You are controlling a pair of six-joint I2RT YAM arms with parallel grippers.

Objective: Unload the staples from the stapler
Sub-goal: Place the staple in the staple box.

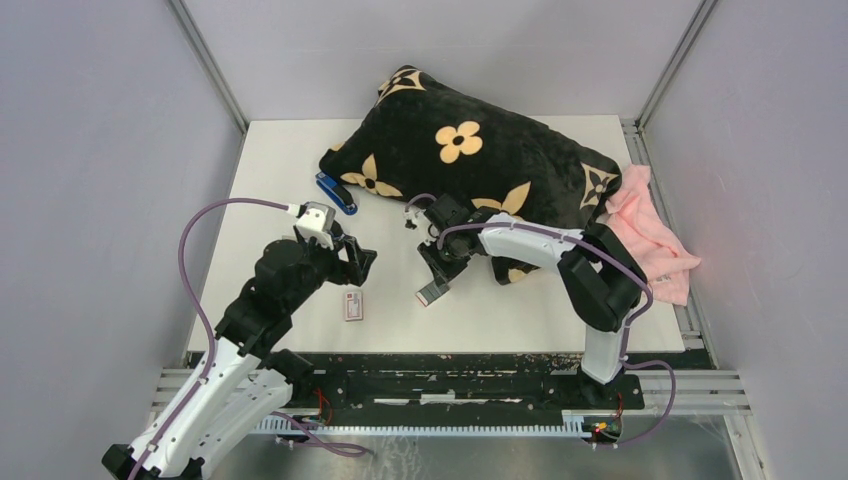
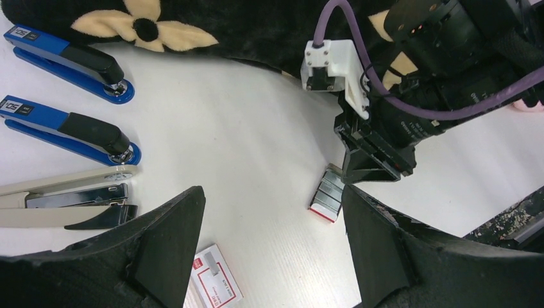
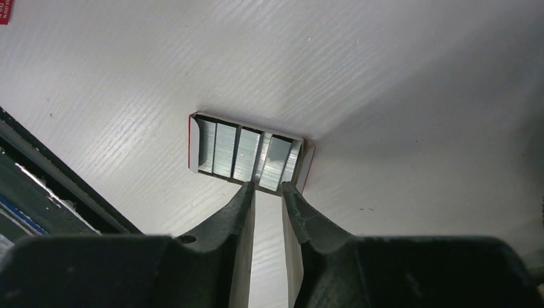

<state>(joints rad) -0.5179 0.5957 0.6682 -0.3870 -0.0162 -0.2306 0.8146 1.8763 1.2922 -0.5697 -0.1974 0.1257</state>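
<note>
Hovering with jaws slightly parted and empty at the rim of the small tray (image 3: 190, 144) holding the staples (image 3: 247, 154), the right gripper (image 3: 266, 187) could tip it and scatter them; the left gripper (image 2: 272, 192) hangs wide open.

overhead looks down; close wrist views share staples (image 3: 247, 153).

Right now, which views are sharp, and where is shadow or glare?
Top view: even light, no glare, black pillow loses detail. Left wrist view: near jaws dark and soft, staplers sharp. Right wrist view: staples sharp, soft shadow on the table right of them.
</note>
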